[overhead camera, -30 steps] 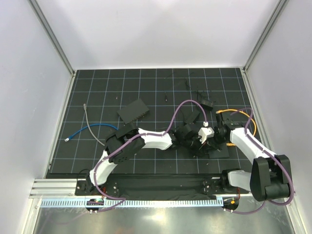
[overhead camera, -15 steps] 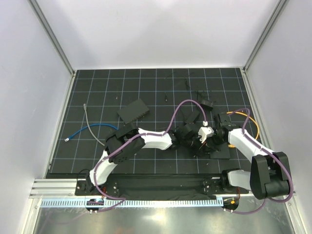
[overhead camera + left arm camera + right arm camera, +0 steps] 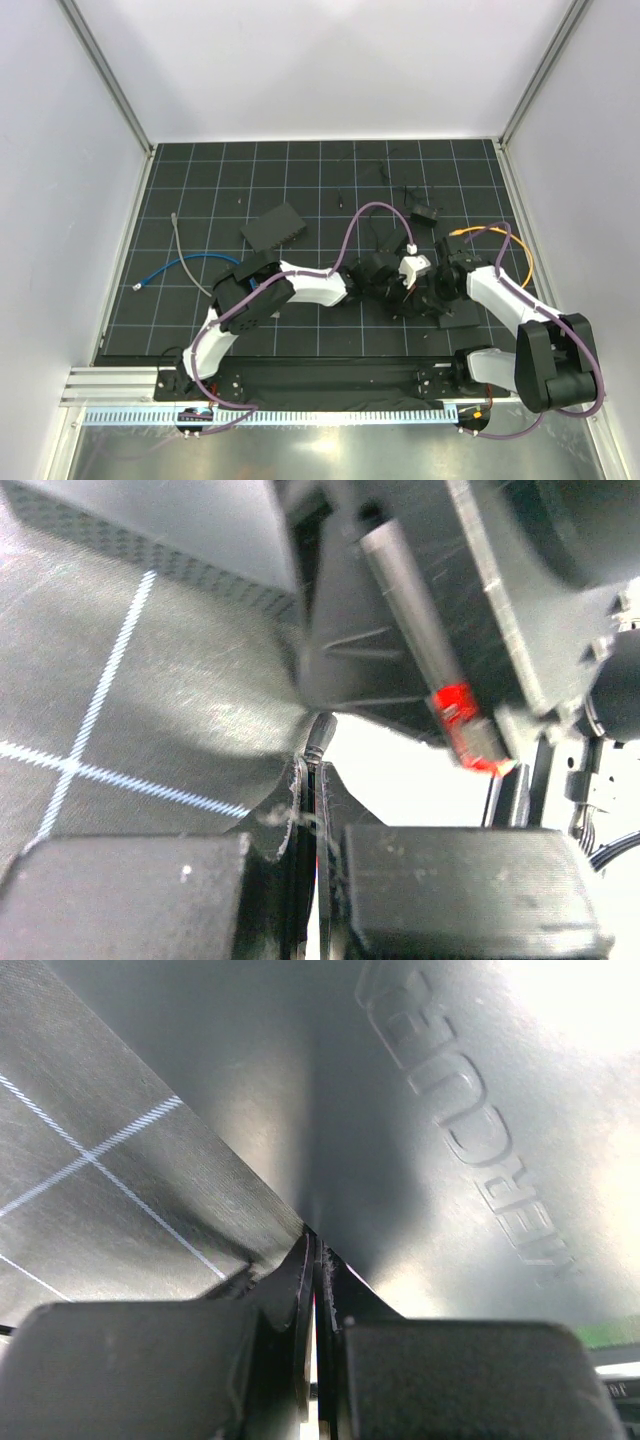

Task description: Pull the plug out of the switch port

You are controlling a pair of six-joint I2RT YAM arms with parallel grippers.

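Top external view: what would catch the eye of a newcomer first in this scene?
The white left arm and right arm meet nose to nose, right of centre on the black gridded mat, over a flat black device. An orange cable loops at the right edge. A blue cable lies with a grey one at the left.

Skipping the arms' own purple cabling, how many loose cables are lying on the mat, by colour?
Blue cable: 1
Grey cable: 1
Orange cable: 1
Total: 3
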